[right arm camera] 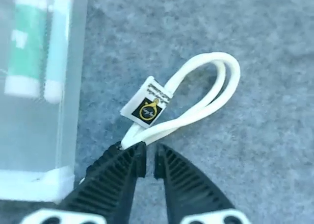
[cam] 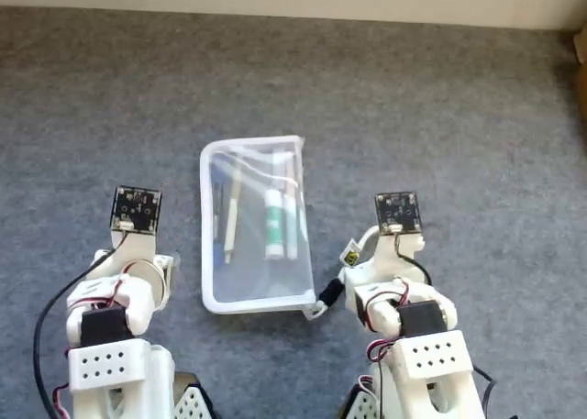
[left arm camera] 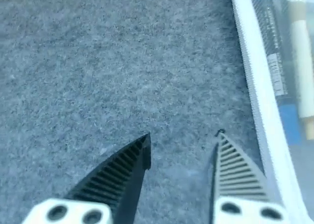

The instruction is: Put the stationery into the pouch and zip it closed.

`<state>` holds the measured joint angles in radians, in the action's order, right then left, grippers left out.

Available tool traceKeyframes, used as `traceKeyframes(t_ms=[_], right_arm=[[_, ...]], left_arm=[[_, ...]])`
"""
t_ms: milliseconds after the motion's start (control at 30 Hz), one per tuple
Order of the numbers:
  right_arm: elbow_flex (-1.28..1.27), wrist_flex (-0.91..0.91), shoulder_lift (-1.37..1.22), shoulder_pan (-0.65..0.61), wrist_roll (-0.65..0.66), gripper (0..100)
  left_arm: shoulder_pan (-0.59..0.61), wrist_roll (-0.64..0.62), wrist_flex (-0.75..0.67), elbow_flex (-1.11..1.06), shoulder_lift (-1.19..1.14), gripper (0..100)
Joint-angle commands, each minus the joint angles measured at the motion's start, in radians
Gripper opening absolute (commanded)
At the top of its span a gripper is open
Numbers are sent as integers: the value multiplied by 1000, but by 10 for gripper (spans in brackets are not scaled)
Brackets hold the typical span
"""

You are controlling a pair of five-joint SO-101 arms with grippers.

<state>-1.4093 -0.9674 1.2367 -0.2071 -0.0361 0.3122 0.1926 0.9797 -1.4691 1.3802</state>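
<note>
My left claw (left arm camera: 184,134) hangs open over the carpet (left arm camera: 98,62), just beside the pouch (cam: 252,289), which lies between the arms with pens (cam: 231,213) inside. My right claw (right arm camera: 150,146) is all but closed at the zip cord (right arm camera: 206,99). The cord's end hides behind one tip, so I cannot tell whether it is pinched.

The light is bright and even, falling softly from above. In the high view the grey carpet (cam: 385,98) shows no hard-edged shadows; only faint dark patches lie close under the left arm (cam: 119,300) and the right arm (cam: 404,314). The clear pouch (cam: 252,295) carries a pale sheen across its plastic. In the left wrist view a dim shadow sits on the carpet below the left gripper (left arm camera: 184,134), and the pouch's white border glows bright. In the right wrist view the white cord (right arm camera: 216,94) drops a thin, soft shadow beside itself, and milky glare veils the pouch wall.
</note>
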Motion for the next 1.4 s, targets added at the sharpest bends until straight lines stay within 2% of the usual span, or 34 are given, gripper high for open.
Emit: traceKeyframes(t_ms=[0, 33, 100, 333, 433, 733, 900, 1100, 1367], right_arm=[[5, 16, 16, 16, 9, 9], [5, 16, 16, 27, 9, 5], [5, 16, 16, 48, 9, 5], [-45, 24, 16, 142, 9, 5], [-105, 79, 16, 151, 9, 5], [-338, 424, 16, 153, 3, 5], [-341, 440, 16, 153, 8, 5], [-341, 440, 16, 151, 8, 5], [-341, 440, 16, 151, 8, 5]], left_arm=[[21, -9, -232, -116, 13, 40], [25, -9, -278, -134, 13, 0], [39, -9, -339, -168, 13, 27], [42, -9, -440, -234, 12, 7], [42, -9, -439, -236, 12, 7], [42, -9, -439, -236, 12, 11], [42, -9, -420, -236, 2, 9], [48, -9, -264, -236, 12, 9], [48, -9, -265, -236, 12, 7]])
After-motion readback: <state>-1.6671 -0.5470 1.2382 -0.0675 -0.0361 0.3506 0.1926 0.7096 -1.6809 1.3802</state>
